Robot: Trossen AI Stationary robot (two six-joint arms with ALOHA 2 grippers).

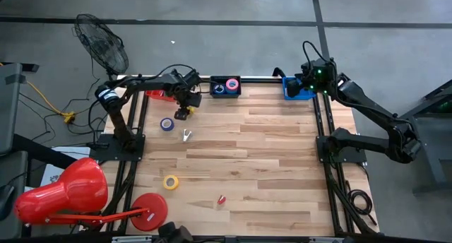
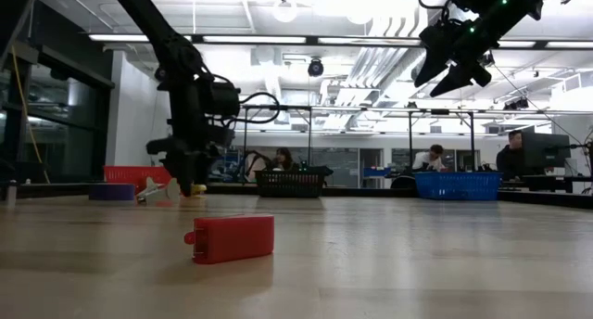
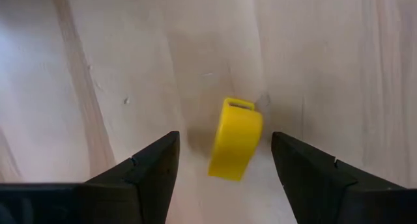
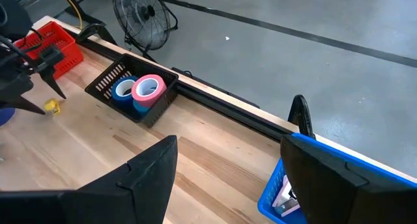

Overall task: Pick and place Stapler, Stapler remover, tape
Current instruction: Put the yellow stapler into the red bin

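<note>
Two dark tools work over the pale wooden bench (image 1: 268,165).
The left tool (image 1: 183,113) hangs spread above a small yellow staple remover (image 3: 235,139) lying on the boards; the right tool (image 1: 305,79), spread and empty, hovers over the blue bin (image 1: 292,95); pink and blue tape rolls (image 4: 140,90) sit in the black bin (image 4: 107,79).

We see a worktop (image 1: 268,151) of pale, matt wood planks with visible grain. The small yellow piece (image 3: 235,139) looks like smooth plastic, as do the meshed black bin (image 4: 107,77) and the glossy red lamp (image 1: 67,190) at lower left.
</note>
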